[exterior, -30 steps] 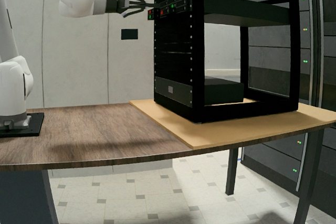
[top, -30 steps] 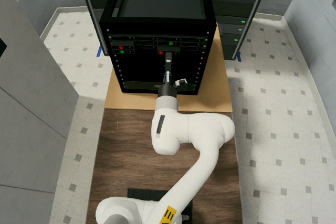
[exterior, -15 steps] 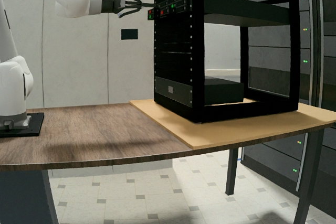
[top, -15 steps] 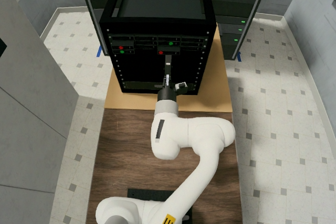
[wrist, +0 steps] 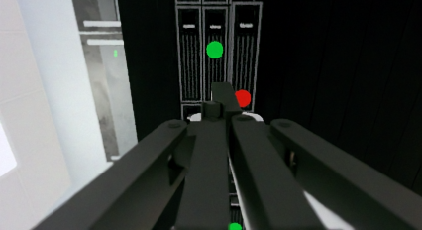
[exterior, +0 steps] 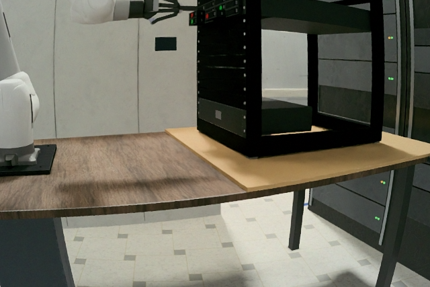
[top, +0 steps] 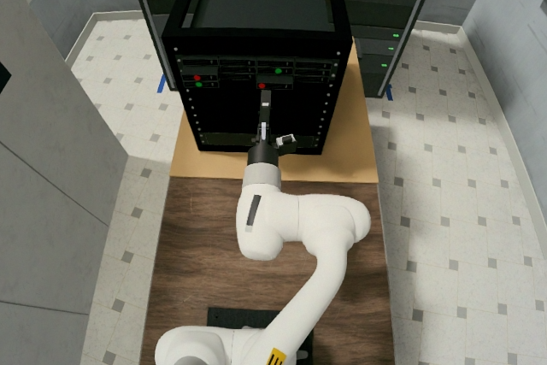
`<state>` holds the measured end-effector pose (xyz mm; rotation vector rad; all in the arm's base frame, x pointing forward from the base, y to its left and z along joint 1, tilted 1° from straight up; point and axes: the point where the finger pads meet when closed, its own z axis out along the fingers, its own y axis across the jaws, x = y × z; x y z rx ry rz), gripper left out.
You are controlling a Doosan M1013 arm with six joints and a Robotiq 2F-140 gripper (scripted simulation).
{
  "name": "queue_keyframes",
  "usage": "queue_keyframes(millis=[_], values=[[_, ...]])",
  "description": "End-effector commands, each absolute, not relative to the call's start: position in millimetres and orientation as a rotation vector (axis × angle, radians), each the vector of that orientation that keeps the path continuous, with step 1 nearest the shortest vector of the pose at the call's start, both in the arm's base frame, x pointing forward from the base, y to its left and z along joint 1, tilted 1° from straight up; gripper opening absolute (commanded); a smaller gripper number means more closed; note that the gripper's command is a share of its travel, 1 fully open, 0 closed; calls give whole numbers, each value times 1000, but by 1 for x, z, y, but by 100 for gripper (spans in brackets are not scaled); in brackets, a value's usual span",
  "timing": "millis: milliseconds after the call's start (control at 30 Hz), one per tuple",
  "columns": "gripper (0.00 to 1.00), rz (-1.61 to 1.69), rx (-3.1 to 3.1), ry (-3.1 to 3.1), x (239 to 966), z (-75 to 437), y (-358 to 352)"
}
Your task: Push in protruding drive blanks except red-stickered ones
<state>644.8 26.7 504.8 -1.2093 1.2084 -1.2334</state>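
The black rack [top: 255,40] [exterior: 253,68] stands on a tan board [top: 353,153] [exterior: 312,165]. Drive blanks fill the top rows of its front. At the left, a red-stickered blank [top: 197,77] [exterior: 191,15] and a green-stickered blank [top: 198,85] [exterior: 191,21] below it stick out. In the middle, a red-stickered blank [top: 261,85] [exterior: 207,15] [wrist: 242,97] sticks out. A green-stickered blank [top: 278,71] [exterior: 220,7] [wrist: 214,50] above it sits about level with its neighbours. My gripper [top: 265,92] [exterior: 187,8] [wrist: 220,98] is shut and empty, pointing at the rack front close by the middle red-stickered blank.
The board lies on a wooden table [top: 198,241] [exterior: 104,165], with the arm's base at the near end. Tall server cabinets [top: 388,8] [exterior: 413,68] stand behind the rack. A grey cabinet [top: 44,153] stands to the left.
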Motion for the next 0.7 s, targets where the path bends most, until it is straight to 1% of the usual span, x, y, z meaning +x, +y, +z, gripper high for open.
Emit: queue_keyframes(millis=[0, 667], values=[[10, -1237, -1207, 1209, 645, 505, 34], [10, -1237, -1207, 1209, 647, 491, 131]])
